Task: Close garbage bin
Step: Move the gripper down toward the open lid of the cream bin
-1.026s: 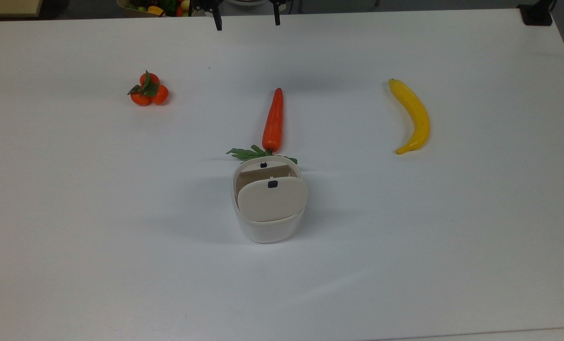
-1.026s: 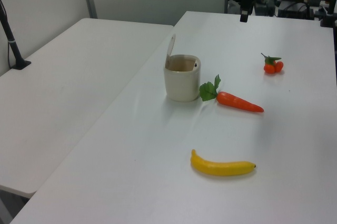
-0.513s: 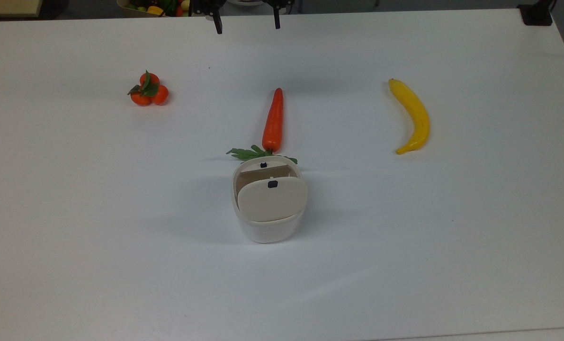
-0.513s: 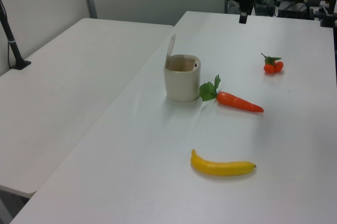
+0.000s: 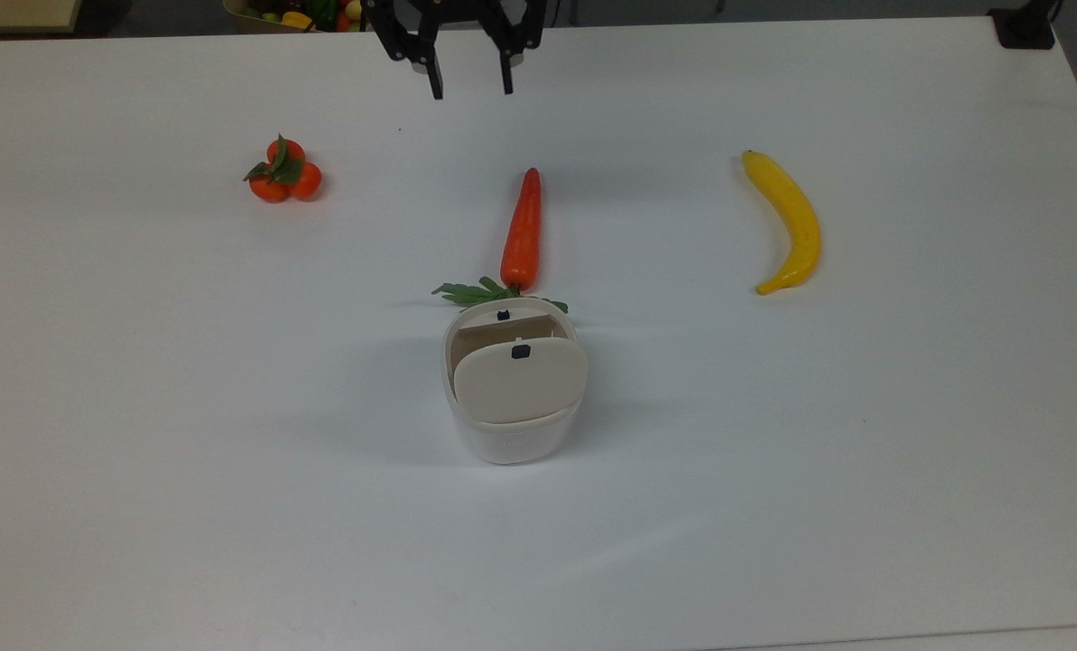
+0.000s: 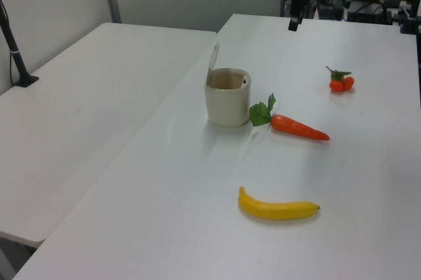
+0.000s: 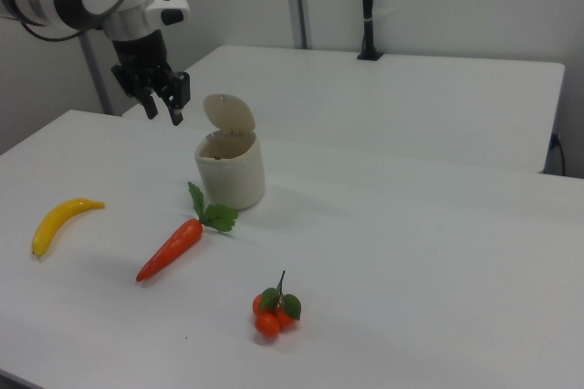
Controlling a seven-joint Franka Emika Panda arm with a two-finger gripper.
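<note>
White plastic forms the garbage bin (image 5: 513, 389) at the middle of the table (image 5: 140, 407) in the top view, its beige lid (image 5: 520, 380) raised on its hinge. Green carrot (image 5: 522, 231) leaves touch its rim at 12 o'clock; the banana (image 5: 789, 222) lies toward 2 o'clock and the tangerines (image 5: 285, 172) toward 10 o'clock. Far off at 12 o'clock, by the table edge, hangs the gripper (image 5: 469, 86), its two black fingers apart with nothing between them.

From the left view, the bin (image 6: 227, 99) stands with its lid (image 6: 214, 56) upright at 11 o'clock; the carrot (image 6: 299, 126) lies at its 3 o'clock, and the gripper (image 6: 294, 22) hovers well beyond.

Over in the right view, the gripper (image 7: 162, 108) hangs near the bin (image 7: 231, 170), at its 10 o'clock, above the table and touching nothing.
</note>
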